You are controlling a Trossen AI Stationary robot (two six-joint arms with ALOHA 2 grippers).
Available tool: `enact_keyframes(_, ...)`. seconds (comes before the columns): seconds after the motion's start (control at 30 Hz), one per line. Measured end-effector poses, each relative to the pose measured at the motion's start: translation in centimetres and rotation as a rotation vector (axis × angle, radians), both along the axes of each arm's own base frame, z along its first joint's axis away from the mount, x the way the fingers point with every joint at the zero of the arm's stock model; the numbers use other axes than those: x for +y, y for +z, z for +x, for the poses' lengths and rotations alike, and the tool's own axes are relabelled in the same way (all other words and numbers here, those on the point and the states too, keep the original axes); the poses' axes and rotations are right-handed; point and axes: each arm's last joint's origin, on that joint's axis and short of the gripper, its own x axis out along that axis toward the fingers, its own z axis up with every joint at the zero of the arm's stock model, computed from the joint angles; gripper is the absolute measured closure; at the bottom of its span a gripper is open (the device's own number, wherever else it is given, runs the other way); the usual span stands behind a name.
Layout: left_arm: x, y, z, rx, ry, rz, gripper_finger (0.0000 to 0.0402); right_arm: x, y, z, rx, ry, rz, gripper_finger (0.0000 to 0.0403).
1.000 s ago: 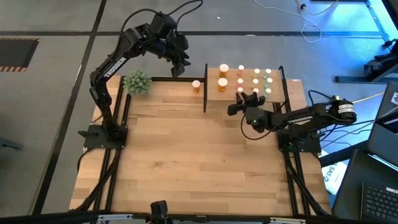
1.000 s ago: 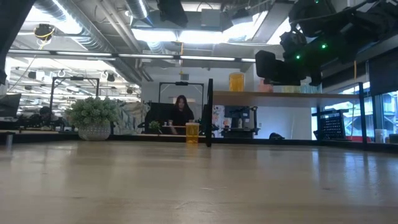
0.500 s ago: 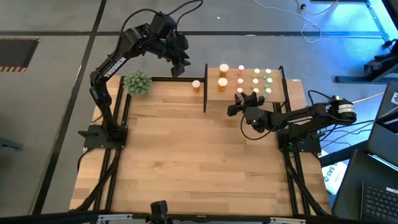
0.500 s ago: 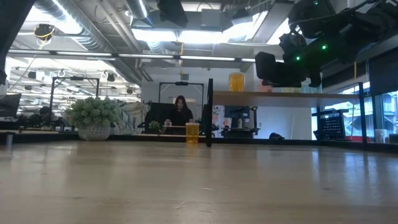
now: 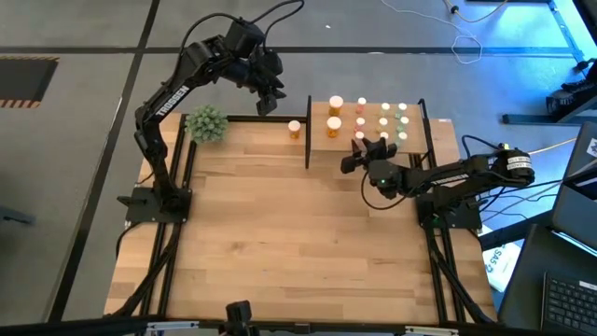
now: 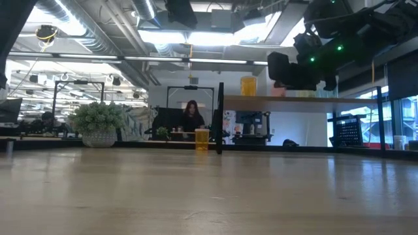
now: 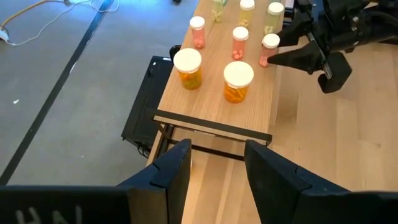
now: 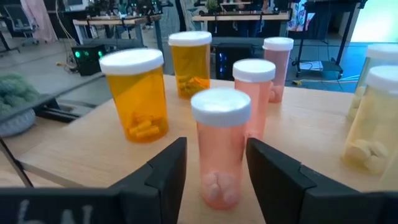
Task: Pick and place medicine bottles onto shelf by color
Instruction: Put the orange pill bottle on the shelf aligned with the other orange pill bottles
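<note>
Pink translucent plastic cylindrical bottle with white cap (image 8: 220, 146) stands on the light-wood shelf (image 8: 93, 157) between the right gripper's (image 8: 214, 167) parted dark fingers (image 8: 166, 169), ungripped.

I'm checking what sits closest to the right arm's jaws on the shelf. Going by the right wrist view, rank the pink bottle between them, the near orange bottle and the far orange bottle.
1. Pink bottle: directly in front of the right gripper, between its jaws.
2. Near orange bottle: beside and slightly beyond the pink one.
3. Far orange bottle: farther back on the shelf.
</note>
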Motion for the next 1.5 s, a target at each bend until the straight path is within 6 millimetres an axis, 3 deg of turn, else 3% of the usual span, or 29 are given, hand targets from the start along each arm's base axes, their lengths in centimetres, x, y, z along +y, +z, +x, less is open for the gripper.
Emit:
enact_keyframes(0.53, -0.1, 0.0, 0.1, 0.000, -0.004, 0.000, 0.0257, 0.2, 1.0, 0.2, 0.029, 0.010, -0.076, 0.0234)
enact_keyframes(0.77, -0.1, 0.0, 0.1, 0.000, -0.003, 0.000, 0.0257, 0.1, 1.1, 0.0, 0.062, -0.062, -0.107, 0.0234)
enact_keyframes(1.5, -0.1, -0.2, -0.1, 0.025, 0.004, -0.013, 0.0257, 0.2, 4.8, -0.4, 0.049, -0.040, -0.276, 0.0234)
